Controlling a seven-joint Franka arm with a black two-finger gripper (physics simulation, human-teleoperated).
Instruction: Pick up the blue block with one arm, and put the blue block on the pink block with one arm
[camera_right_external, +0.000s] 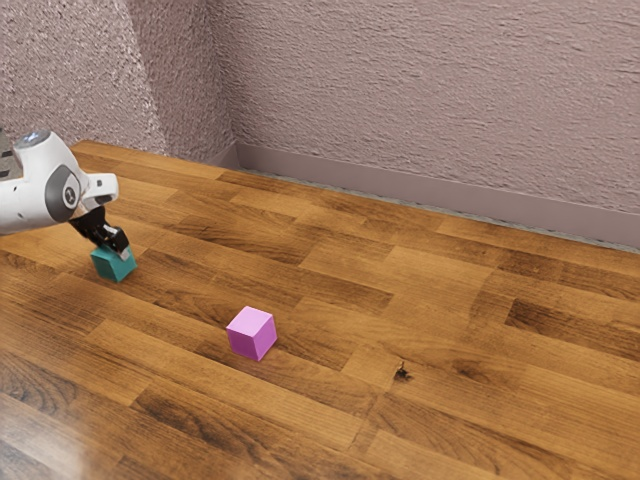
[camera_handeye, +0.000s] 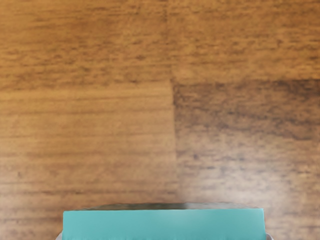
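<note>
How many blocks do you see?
2. The teal-blue cube is under the white arm, at the exterior view's left; the pink cube lies apart, near the middle.

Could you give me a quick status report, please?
Pincer at blue block, grip unconfirmed. Pink block stands apart, top bare. Nothing between the two blocks.

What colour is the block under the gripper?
Teal, blue-green rather than plain blue; the block shows best in the wrist view.
</note>
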